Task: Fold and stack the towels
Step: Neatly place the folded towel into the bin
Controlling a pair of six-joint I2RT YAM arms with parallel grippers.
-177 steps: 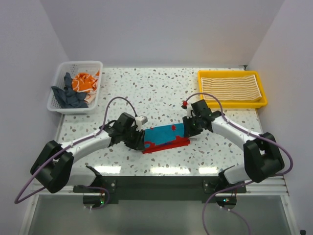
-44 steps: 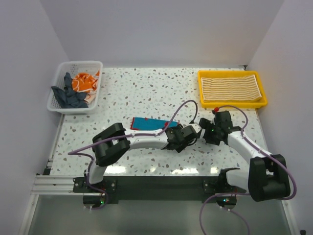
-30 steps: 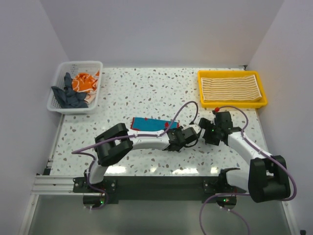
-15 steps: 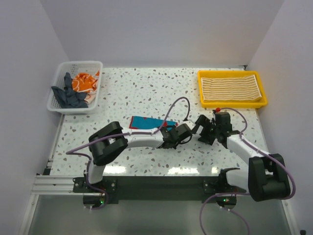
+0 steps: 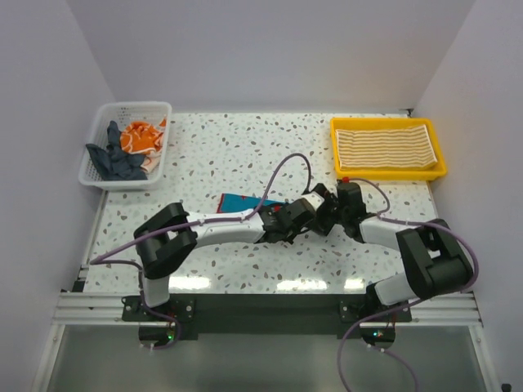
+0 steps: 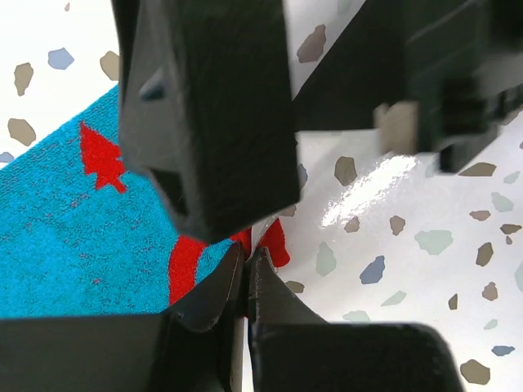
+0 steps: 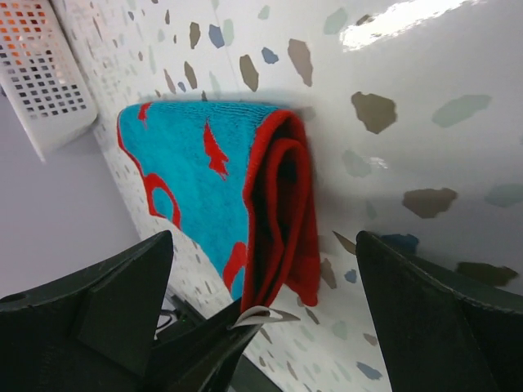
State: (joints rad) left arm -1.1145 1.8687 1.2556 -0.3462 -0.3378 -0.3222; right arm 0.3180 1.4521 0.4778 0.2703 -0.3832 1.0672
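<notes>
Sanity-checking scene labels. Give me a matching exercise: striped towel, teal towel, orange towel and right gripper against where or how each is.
Things:
1. striped towel
2. teal towel
3. orange towel
4. right gripper

Place or state:
A. in the white basket
B. open
C. in the yellow tray
D. folded, on the table

Pairs: 1-C, 2-D, 3-A, 4-B

Folded teal towel (red-edged), gripper wide apart, speckled table
</notes>
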